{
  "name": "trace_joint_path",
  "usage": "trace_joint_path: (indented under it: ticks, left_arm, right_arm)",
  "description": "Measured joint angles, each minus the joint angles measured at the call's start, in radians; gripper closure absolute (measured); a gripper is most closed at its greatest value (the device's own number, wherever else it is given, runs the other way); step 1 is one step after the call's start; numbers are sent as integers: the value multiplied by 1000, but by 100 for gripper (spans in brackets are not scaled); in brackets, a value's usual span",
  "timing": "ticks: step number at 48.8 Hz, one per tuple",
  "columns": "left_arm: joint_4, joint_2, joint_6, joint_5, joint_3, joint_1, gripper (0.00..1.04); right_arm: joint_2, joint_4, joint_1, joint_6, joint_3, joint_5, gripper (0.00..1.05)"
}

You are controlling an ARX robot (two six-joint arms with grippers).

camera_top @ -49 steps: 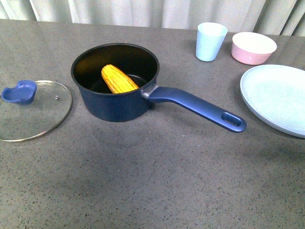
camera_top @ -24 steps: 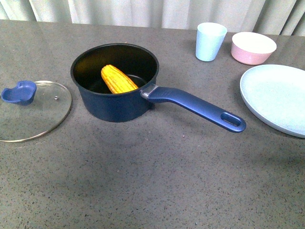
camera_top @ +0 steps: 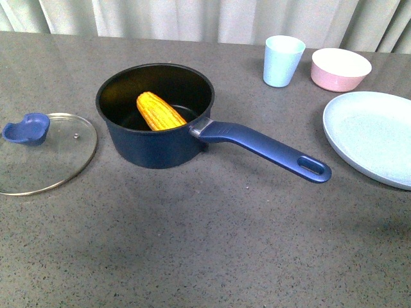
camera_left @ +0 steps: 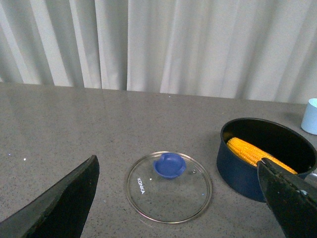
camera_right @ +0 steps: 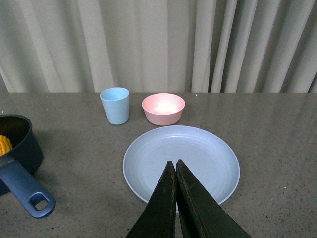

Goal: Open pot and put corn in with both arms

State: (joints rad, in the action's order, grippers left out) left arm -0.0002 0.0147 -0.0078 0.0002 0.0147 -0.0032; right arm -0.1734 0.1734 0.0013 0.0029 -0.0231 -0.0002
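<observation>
The dark blue saucepan (camera_top: 156,115) stands open near the middle of the grey table (camera_top: 212,244), its long handle (camera_top: 263,149) reaching toward the robot's right and slightly forward. The corn cob (camera_top: 160,111) lies inside it, tilted, with one end propped against the near-right wall and the other down on the black floor of the pan, which is how a cob about as long as the pan is wide would naturally settle. The glass lid (camera_top: 43,151) rests flat on the table to the left of the pan, clear of it, its blue knob (camera_top: 27,127) facing up; set there, it leaves the mouth of the pan free. By this layout the task looks finished: lid off, corn in.

Neither arm appears in the front view. In the left wrist view the left gripper (camera_left: 183,198) has its jaws spread wide and holds nothing, with the lid showing between them and the pan with its corn just beside the one finger (camera_left: 290,196). In the right wrist view the right gripper (camera_right: 174,198) is pressed closed with nothing between its tips, looking out over the pale blue plate (camera_right: 181,163). How high it hangs above the plate is hard to judge from this angle. Beyond the plate stand a pale blue cup (camera_right: 115,105) and a pink bowl (camera_right: 163,108) (neither part of the job), side by side and not touching.
</observation>
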Motion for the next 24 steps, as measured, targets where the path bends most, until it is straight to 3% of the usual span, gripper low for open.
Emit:
trace_joint_path:
  ticks: [6, 24]
  left_arm:
    - [0, 0, 0, 0, 0, 0, 9]
    - [0, 0, 0, 0, 0, 0, 9]
  right_arm:
    - [135, -160, 0, 0, 0, 0, 103]
    - [167, -172, 0, 0, 0, 0, 103]
